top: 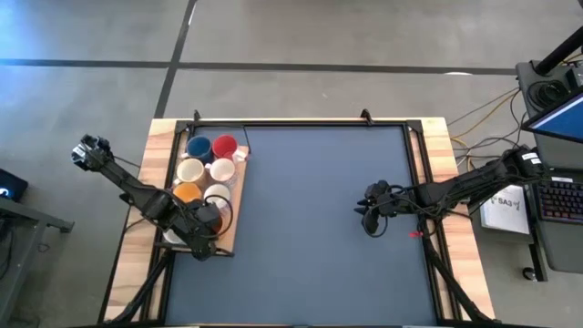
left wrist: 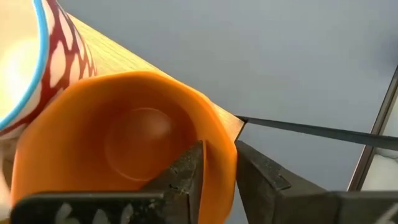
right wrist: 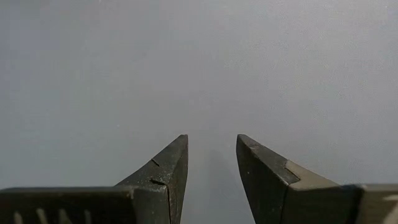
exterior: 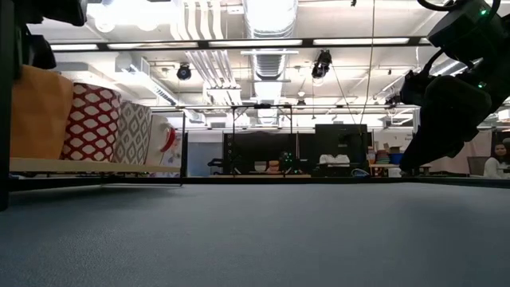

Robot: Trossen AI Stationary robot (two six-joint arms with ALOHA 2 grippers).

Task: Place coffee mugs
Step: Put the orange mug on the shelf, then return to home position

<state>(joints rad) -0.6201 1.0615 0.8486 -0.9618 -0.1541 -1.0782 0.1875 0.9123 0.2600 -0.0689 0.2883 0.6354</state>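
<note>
A wooden tray (top: pixel 165 146) at the table's left holds several coffee mugs, among them a blue one (top: pixel 199 147), a red one (top: pixel 225 146), white ones (top: pixel 221 169) and an orange one (top: pixel 187 191). My left gripper (top: pixel 208 221) hangs over the tray's near right corner, hiding the mug below it in the high view. In the left wrist view it (left wrist: pixel 219 152) stands open astride the wall of an orange mug (left wrist: pixel 124 130), one finger inside and one outside. That mug stands mouth up by the tray's corner (left wrist: pixel 239 121), beside a red-patterned mug (left wrist: pixel 62 43). My right gripper (right wrist: pixel 211 146) hovers open over the blue mat (top: pixel 310 228).
A black frame (top: pixel 301 124) borders the mat, with wooden strips along both sides. In the low view the tray's mugs (exterior: pixel 92 119) stand in a row at the left, and the right arm (exterior: pixel 446 104) hangs at the upper right. A keyboard and cables (top: pixel 556 196) lie off the table's right.
</note>
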